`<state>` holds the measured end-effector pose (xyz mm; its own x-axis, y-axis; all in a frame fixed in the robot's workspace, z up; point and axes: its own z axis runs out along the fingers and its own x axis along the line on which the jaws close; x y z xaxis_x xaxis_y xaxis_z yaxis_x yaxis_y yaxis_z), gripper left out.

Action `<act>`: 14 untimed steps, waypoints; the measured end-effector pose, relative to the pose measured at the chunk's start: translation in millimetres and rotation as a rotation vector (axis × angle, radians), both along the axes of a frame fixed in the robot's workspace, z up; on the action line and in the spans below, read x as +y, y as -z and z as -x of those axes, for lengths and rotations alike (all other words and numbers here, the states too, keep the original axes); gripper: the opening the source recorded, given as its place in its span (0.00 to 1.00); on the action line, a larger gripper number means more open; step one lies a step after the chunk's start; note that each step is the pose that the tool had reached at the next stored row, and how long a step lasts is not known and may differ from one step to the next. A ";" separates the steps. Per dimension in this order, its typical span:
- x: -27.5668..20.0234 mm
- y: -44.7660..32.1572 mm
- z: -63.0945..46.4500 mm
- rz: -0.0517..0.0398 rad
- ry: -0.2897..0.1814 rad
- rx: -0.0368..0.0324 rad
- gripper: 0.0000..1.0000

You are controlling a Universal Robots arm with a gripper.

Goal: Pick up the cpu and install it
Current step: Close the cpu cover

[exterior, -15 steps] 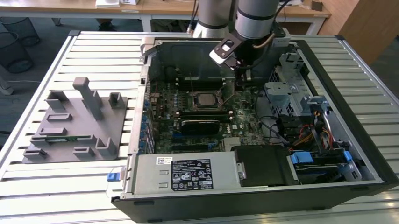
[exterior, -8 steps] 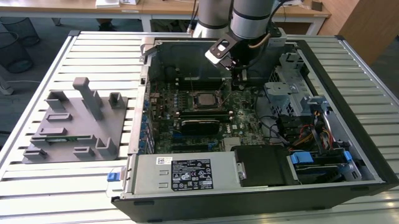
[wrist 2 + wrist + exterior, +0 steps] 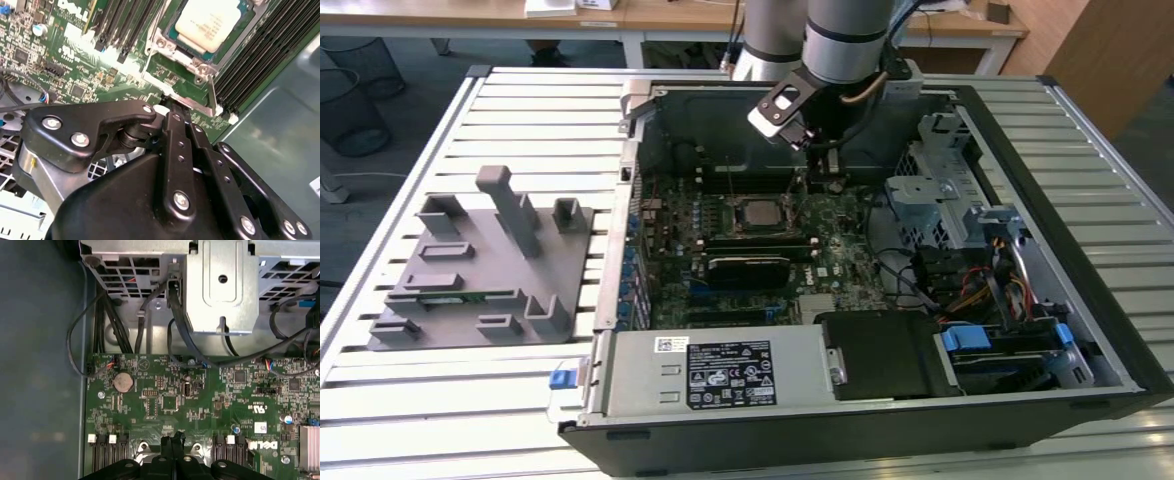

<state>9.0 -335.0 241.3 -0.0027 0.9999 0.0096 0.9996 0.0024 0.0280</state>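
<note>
"Going from the exterior view's left, what did you see?"

"A grey fixture block lay on the slatted table, with a green memory stick in one of its slots, well apart from the work. Next came the open computer case. The cpu was already in the middle of the motherboard. Its pale metal top showed through the socket frame in the second wrist view."

"And the arm?"

"The gripper was down inside the case, just beside the chip on the exterior view's right and a little farther back. Its fingers were clenched together with nothing between them. The tips were at the socket's edge, by the thin metal lever. I couldn't tell if they touched it."

"So it wasn't carrying anything?"

"No. To my eye the placing was done, and the work in hand was securing the socket."

"How would that be done well?"

"I'd say stay on the lever and off the chip's top. Press slowly and straight, because the memory slots were close alongside. I'd also mind the cables near the drive cage on the exterior view's right."
</note>
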 end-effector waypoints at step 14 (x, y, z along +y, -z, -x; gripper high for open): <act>0.0 0.3 18.8 -0.0001 0.000 0.0000 0.11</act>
<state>-9.8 -335.0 241.1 -0.0027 0.9999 0.0097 0.9996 0.0025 0.0280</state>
